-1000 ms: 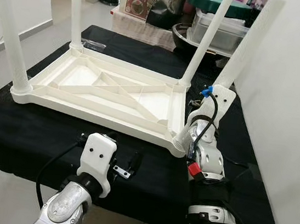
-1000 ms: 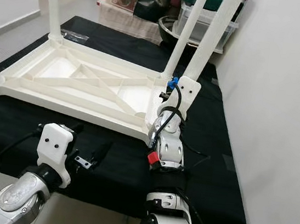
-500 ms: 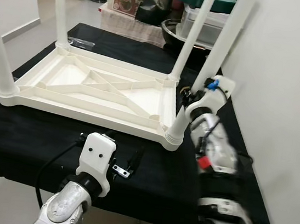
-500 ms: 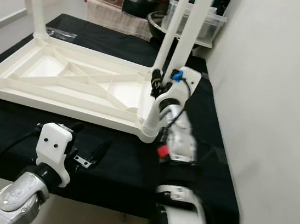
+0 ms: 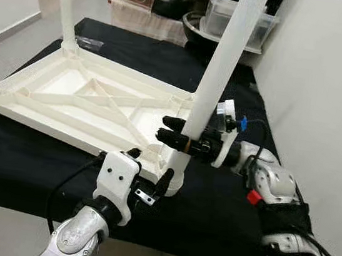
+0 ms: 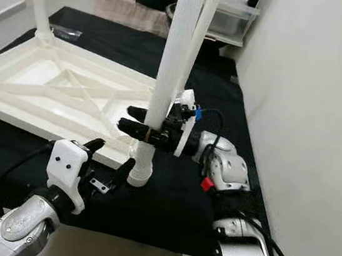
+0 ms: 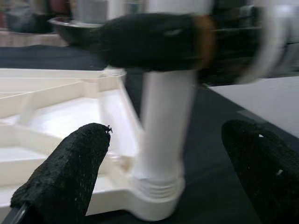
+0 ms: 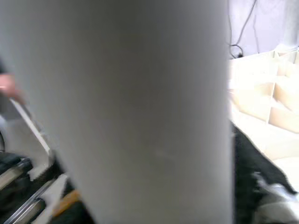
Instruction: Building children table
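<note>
Left eye view: the upturned white table top (image 5: 92, 102) is seen lying on the black cloth (image 5: 22, 159), its near-right leg (image 5: 218, 77) pinched low down by the right gripper (image 5: 179, 140). The left gripper (image 5: 148, 185) is held spread near the socket. Light, stiff, slippery plastic is judged likely; a hold close to the socket is advised.
</note>
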`<state>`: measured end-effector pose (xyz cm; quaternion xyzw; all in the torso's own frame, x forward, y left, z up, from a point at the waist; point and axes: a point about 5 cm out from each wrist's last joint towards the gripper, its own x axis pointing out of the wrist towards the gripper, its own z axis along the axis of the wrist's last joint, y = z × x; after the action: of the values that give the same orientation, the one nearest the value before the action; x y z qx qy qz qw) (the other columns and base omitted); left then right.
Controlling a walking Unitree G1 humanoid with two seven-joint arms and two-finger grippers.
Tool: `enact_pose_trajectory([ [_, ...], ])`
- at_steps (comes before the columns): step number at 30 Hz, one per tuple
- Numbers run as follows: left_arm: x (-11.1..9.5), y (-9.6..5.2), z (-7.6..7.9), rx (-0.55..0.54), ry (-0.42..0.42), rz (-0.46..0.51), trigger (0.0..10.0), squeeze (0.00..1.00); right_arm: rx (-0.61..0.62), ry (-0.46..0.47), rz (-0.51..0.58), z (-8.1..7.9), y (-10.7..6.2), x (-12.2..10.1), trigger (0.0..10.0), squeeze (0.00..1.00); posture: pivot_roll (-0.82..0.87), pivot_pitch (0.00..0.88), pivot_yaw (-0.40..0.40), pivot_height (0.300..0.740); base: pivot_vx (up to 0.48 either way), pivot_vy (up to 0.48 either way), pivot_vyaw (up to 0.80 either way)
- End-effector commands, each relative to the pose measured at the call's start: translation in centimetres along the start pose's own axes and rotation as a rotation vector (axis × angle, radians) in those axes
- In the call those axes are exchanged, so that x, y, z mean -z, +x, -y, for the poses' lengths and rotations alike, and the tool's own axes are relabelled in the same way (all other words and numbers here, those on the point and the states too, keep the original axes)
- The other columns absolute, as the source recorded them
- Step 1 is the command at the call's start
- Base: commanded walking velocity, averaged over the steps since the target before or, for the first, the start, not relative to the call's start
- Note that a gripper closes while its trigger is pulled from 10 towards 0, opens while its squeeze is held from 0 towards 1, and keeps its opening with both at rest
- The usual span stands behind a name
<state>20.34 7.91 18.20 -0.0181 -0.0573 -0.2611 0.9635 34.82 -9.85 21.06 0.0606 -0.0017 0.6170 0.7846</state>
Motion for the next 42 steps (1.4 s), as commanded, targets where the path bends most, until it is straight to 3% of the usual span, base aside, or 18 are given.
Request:
enact_pose_trajectory([
  [1,0.1,-0.1,0.4,0.013,-0.005,-0.012,10.0,0.00,0.140,-0.020,-0.046,1.0,1.5,0.6,0.0,0.00,0.16,0.035,-0.164,0.740,0.000,0.000,0.00],
  [6,0.3,0.0,0.0,-0.016,0.015,-0.016,10.0,0.00,0.386,-0.027,-0.029,2.5,1.5,0.8,0.0,0.00,0.16,0.033,-0.167,0.740,0.000,0.000,0.00],
  [9,0.2,0.1,-0.4,-0.035,0.005,-0.008,10.0,0.00,0.803,0.000,-0.003,4.2,-0.7,1.1,0.0,0.00,0.14,0.038,-0.157,0.740,0.000,0.000,0.00],
  [13,0.2,0.2,-0.5,-0.038,0.003,-0.008,10.0,0.00,1.014,0.048,-0.008,4.7,-2.0,1.6,0.0,0.00,0.14,0.038,-0.157,0.740,0.000,0.000,0.00],
  [14,0.2,0.2,-0.5,-0.038,0.003,-0.008,10.0,0.00,1.014,0.048,-0.008,4.7,-2.0,1.6,0.0,0.00,0.14,0.038,-0.157,0.740,0.000,0.000,0.00],
  [15,0.3,0.2,-0.3,-0.033,0.004,-0.011,10.0,0.00,1.368,0.093,-0.004,4.5,-4.2,2.6,0.0,0.00,0.13,0.047,-0.154,0.740,0.000,0.000,0.00],
  [16,0.3,0.2,-0.3,-0.033,0.004,-0.011,10.0,0.00,1.368,0.093,-0.004,4.5,-4.2,2.6,0.0,0.00,0.13,0.047,-0.154,0.740,0.000,0.000,0.00],
  [18,0.4,0.2,-0.2,-0.029,0.005,-0.014,10.0,0.00,1.596,0.119,-0.002,3.7,-5.8,3.2,0.0,0.00,0.13,0.047,-0.154,0.740,0.000,0.000,0.00],
  [21,0.3,0.2,-0.2,-0.029,0.006,-0.014,10.0,0.00,1.708,0.172,0.051,2.4,-4.8,3.7,0.0,0.00,0.14,0.048,-0.155,0.740,0.000,0.000,0.00],
  [23,0.3,0.2,-0.3,-0.030,0.008,-0.014,10.0,0.00,1.710,0.203,0.064,1.9,-3.8,3.9,0.0,0.00,0.14,0.050,-0.152,0.740,0.000,0.000,0.00],
  [24,0.3,0.2,-0.3,-0.032,0.009,-0.014,10.0,0.00,1.685,0.236,0.080,1.7,-2.8,4.1,2.2,0.00,0.14,0.050,-0.154,0.740,0.000,0.000,0.00],
  [25,0.3,0.2,-0.4,-0.033,0.011,-0.015,10.0,0.00,1.637,0.254,0.092,1.7,-1.8,4.0,10.0,0.00,0.14,0.050,-0.154,0.740,0.000,0.000,0.00],
  [26,0.3,0.1,-0.4,-0.035,0.011,-0.016,10.0,0.00,1.616,0.250,0.116,1.7,-1.3,3.8,10.0,0.00,0.14,0.052,-0.152,0.740,0.000,0.000,0.00],
  [27,0.3,0.1,-0.5,-0.037,0.011,-0.017,10.0,0.00,1.583,0.229,0.145,1.8,-1.0,3.4,10.0,1.00,0.14,0.050,-0.153,0.740,0.000,0.000,0.00],
  [32,0.3,0.2,-0.6,-0.041,0.012,-0.017,10.0,0.00,1.516,0.164,0.195,2.2,-0.7,2.0,10.0,1.00,0.14,0.053,-0.156,0.740,0.000,0.000,0.00],
  [33,0.3,0.2,-0.5,-0.040,0.012,-0.016,10.0,0.00,1.465,0.132,0.232,2.8,-1.3,1.0,10.0,0.00,0.13,0.053,-0.155,0.740,0.000,0.000,0.00],
  [38,0.3,0.3,-0.5,-0.040,0.011,-0.015,10.0,0.00,1.304,0.105,0.295,3.7,-2.4,-0.7,10.0,0.00,0.13,0.051,-0.151,0.740,0.000,0.000,0.00],
  [42,0.3,0.4,-0.5,-0.036,0.010,-0.012,10.0,0.00,0.627,0.150,0.286,3.0,-3.3,-2.2,10.0,0.00,0.12,0.050,-0.154,0.740,0.000,0.000,0.00],
])
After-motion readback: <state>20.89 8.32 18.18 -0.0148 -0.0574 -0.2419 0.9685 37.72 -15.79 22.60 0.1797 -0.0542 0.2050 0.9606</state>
